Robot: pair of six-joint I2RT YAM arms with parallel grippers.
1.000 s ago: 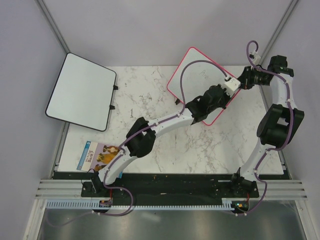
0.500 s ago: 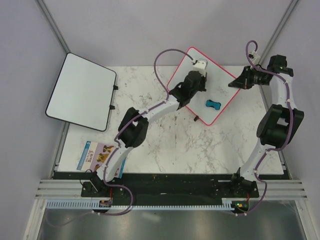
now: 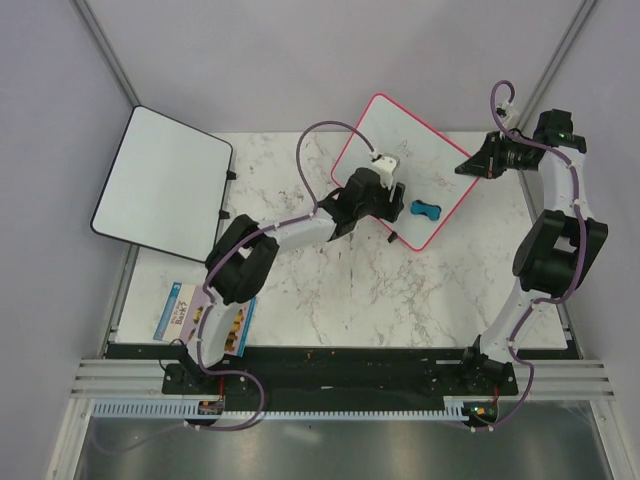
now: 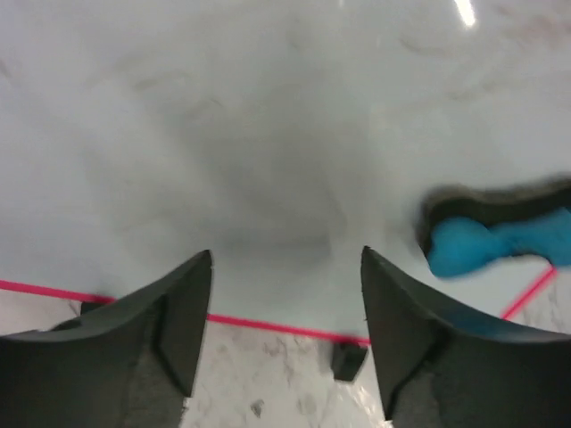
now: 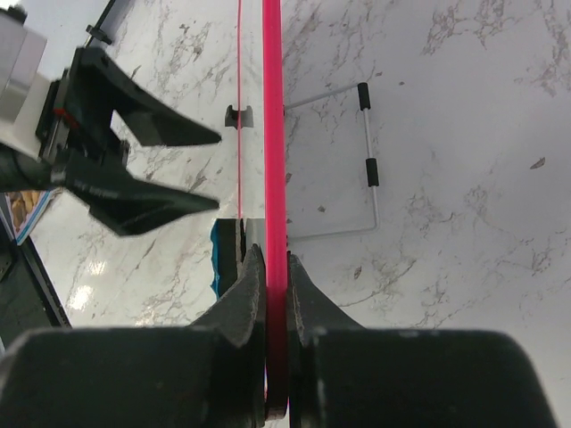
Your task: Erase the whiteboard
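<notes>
The whiteboard (image 3: 400, 140), white with a pink frame, lies at the back of the marble table, one corner pointing away. On its near right part rests a blue eraser (image 3: 425, 209). My left gripper (image 3: 392, 203) hovers open and empty just left of the eraser, over the board's near-left edge. In the left wrist view the gripper (image 4: 285, 254) frames the board (image 4: 268, 134), with the eraser (image 4: 486, 242) to the right. My right gripper (image 3: 470, 165) is shut on the board's right corner. The right wrist view shows that gripper (image 5: 275, 259) pinching the pink frame (image 5: 272, 107) edge-on, beside the eraser (image 5: 221, 254).
A black-framed white board (image 3: 165, 183) overhangs the table's left edge. A booklet with dog pictures (image 3: 190, 315) lies at the near left. A wire stand (image 5: 370, 169) lies on the marble (image 3: 330, 290) behind the pink-framed board. A small black foot (image 4: 348, 357) sticks out at its near edge.
The left gripper left the board's right corner, swung over the far part, and came back to the near-left edge. The eraser now lies loose on the board and the left jaws have opened.
</notes>
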